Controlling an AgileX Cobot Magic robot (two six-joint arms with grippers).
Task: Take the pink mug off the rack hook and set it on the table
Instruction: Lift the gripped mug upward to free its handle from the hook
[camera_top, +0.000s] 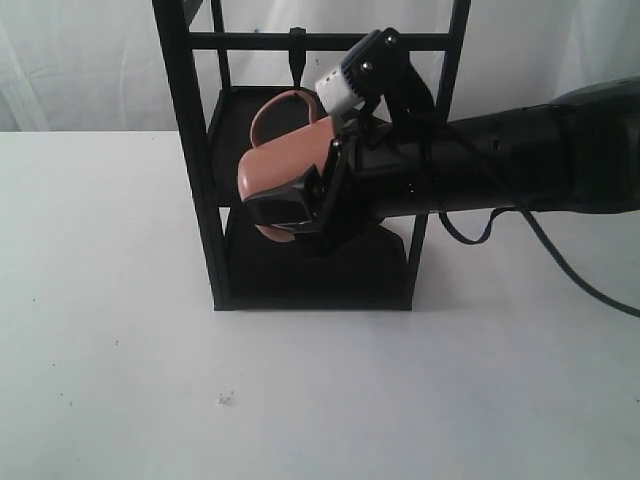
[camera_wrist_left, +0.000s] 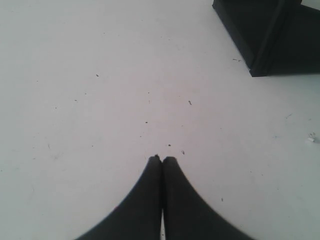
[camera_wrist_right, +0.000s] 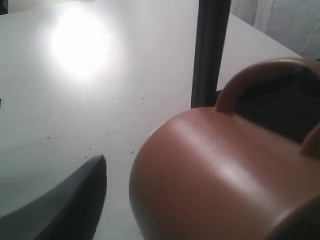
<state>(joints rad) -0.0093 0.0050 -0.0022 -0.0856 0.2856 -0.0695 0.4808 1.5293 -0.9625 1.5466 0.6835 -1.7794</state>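
Plainly the unhooking step is yet to begin. The pink mug (camera_top: 280, 160) hangs in the air in the front opening of the rack (camera_top: 190, 150), tipped over with its handle (camera_wrist_right: 250, 75) uppermost. The top of that loop sits at the rack hook (camera_top: 297, 52) on the top crossbar. I judge the loop still on the peg, as the 2 are near and roughly in line.

The right hand (camera_top: 290, 205) reaches in from the right and straddles the mug's body, not yet closed on it. 1 finger crosses the mug's near side and the other is hidden behind it. In the right wrist view a sliver of desk (camera_top: 120, 330) shows between 1 finger and the mug wall, so contact on that side is not plain.

The left hand (camera_wrist_left: 161, 160) is pressed together and holds nothing. It hovers over bare desk near a corner of the rack's base.

The next move calls for closing the fingers on the mug, then working the loop off the peg. The mug then needs turning upright, base down, and lowering onto open desk in front of the rack before the fingers spread.
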